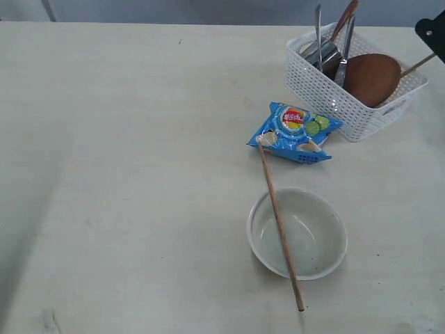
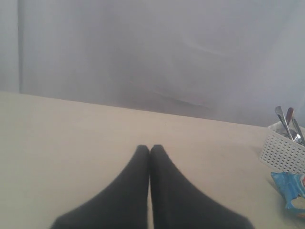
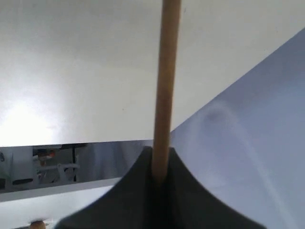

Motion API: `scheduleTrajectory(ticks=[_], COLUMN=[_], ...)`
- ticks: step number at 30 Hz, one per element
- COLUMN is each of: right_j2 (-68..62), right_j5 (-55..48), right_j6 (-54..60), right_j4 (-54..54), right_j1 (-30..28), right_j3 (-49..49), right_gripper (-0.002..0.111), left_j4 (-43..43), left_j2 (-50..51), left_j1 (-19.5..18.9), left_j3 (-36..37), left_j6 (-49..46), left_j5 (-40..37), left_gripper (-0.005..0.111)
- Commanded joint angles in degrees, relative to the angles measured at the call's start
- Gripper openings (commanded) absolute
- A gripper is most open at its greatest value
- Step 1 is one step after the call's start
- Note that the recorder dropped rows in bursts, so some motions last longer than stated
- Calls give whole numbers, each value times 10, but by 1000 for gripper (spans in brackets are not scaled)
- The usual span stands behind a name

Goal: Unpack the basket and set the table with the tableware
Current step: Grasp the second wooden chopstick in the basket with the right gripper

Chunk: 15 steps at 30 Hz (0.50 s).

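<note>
The white lattice basket (image 1: 327, 90) stands at the back right of the cream table (image 1: 125, 174). In it are the reddish-brown plate (image 1: 372, 78), a steel cup (image 1: 327, 54), a knife and fork (image 1: 345, 52) and the dark red spoon (image 1: 345, 17). A white bowl (image 1: 297, 234) sits near the front with one chopstick (image 1: 279, 223) lying across it. My right gripper (image 3: 160, 153) is shut on a second chopstick (image 3: 166, 86), whose end shows by the basket's right rim (image 1: 419, 65). My left gripper (image 2: 149, 148) is shut and holds nothing, high over bare table.
A blue snack bag (image 1: 295, 132) lies between the basket and the bowl, also seen in the left wrist view as the bag (image 2: 289, 188) beside the basket (image 2: 283, 152). A grey wall runs behind the table's far edge.
</note>
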State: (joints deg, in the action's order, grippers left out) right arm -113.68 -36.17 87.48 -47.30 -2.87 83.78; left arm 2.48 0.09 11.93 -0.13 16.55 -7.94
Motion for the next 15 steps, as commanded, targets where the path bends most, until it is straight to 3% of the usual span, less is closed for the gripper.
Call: scheduleTrajectory(ticks=[1,15], right_j2=[22,80], right_j5=[-2,-43], right_j6=[-8,-40], right_j4=[-26,-70], right_j1=[-2,-10], right_j3=[1,1], right_gripper=[0,0], left_j4=[5,5], left_j2=[-1,-1], left_j1=[2,2], left_j3=[1,1], left_j6=[-3,-3], left_j5=[0,-1], left_gripper=[0,0])
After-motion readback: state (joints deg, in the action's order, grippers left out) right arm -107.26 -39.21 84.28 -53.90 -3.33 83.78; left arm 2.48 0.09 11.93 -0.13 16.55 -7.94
